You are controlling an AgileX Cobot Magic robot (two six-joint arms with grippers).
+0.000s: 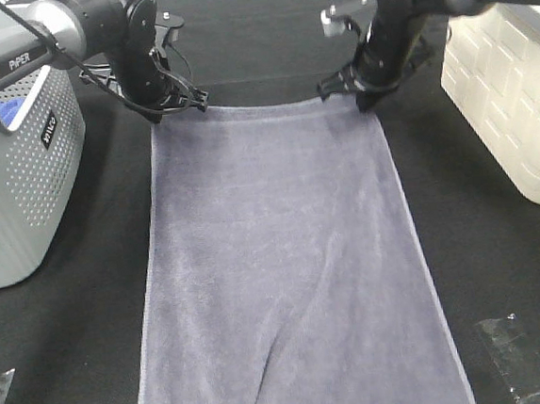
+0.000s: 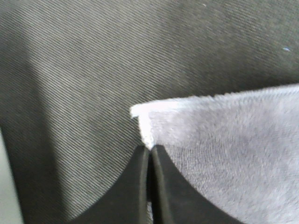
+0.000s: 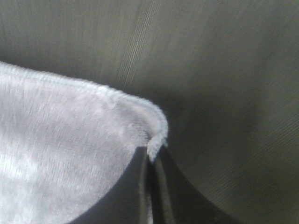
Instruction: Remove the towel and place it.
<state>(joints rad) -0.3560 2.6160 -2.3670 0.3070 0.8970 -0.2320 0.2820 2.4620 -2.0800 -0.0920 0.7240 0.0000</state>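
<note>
Lengthwise, the towel [image 1: 284, 257] lies spread on the black table [image 1: 503, 267] between a grey basket [image 1: 23, 186] and a cream bin [image 1: 511, 96]. It is greyish-lavender terry with pale stitched hems and soft creases near its close end. The left gripper [image 2: 150, 151] and right gripper [image 3: 152, 156] each pinch a far corner, jaws closed. "PiPER" [image 1: 14, 62] marks both arms; the basket's label is unreadable.
</note>
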